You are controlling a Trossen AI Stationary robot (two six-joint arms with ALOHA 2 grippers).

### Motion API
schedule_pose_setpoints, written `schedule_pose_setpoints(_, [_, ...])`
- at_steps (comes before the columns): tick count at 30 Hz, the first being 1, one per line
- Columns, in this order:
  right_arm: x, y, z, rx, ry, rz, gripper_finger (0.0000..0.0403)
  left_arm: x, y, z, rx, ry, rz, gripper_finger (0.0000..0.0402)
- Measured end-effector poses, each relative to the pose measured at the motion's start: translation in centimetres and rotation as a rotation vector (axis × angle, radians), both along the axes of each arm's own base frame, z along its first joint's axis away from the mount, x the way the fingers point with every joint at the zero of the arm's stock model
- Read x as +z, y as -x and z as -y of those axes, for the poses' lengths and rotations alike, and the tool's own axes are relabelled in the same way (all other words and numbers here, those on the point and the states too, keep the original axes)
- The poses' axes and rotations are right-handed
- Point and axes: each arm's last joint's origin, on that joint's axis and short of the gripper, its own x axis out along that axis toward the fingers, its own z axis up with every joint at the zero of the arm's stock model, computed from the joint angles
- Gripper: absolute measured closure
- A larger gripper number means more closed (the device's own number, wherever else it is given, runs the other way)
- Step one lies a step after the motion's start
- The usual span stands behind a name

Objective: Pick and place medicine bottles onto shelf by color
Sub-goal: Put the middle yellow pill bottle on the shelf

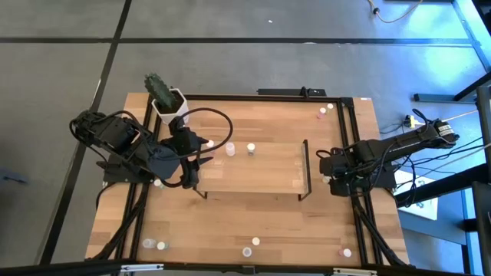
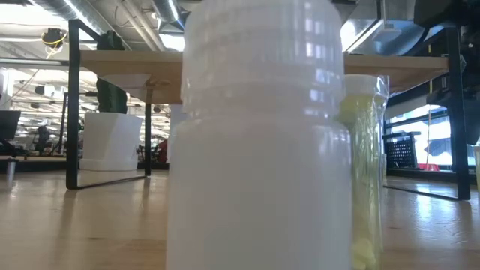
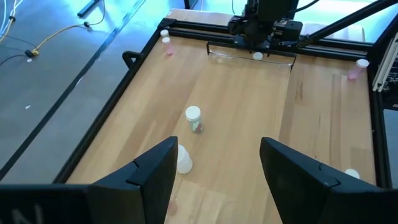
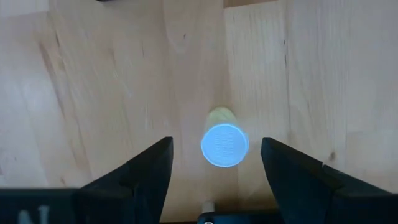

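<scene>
A cactus is sitting in the white pot point(image 1: 167, 103). Bottles point(image 1: 250, 149) are standing scattered around the shelf point(image 1: 253, 170). The left gripper point(image 3: 214, 165) and right gripper point(image 4: 216, 163) are both hanging released, the right above a yellow bottle point(image 4: 224, 143).

Upright bottles point(image 1: 250, 149) scattered around shelf point(image 1: 253, 172), seemingly.

Dark jointed arms, black cables
</scene>
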Motion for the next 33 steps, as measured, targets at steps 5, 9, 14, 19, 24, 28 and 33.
schedule_pose_setpoints(5, [0.0,-0.01,0.0,-0.016,-0.003,0.0,0.0157,0.0,0.0,0.0,0.011,0.014,0.006,0.0179])
schedule_pose_setpoints(9, [0.02,-0.08,-0.02,-0.057,-0.012,0.005,0.0157,0.0,0.0,0.0,0.012,0.016,0.007,0.0179])
schedule_pose_setpoints(14, [0.02,-0.18,-0.04,-0.118,-0.024,0.009,0.0157,0.0,0.0,0.0,0.012,0.016,0.007,0.0179])
schedule_pose_setpoints(19, [0.03,-0.22,-0.05,-0.155,-0.031,0.011,0.0157,0.0,0.0,0.0,0.012,0.015,0.006,0.0179])
schedule_pose_setpoints(24, [0.03,-0.25,-0.06,-0.134,-0.029,0.016,0.0157,0.0,0.0,0.0,0.012,0.015,0.006,0.0179])
schedule_pose_setpoints(28, [0.08,-0.44,-0.11,-0.195,-0.048,0.031,0.0157,-0.01,0.0,0.0,0.012,0.015,0.006,0.0179])
schedule_pose_setpoints(33, [0.08,-0.31,-0.08,-0.23,-0.052,0.02,0.0157,-0.01,0.0,0.0,0.011,0.015,0.006,0.0179])
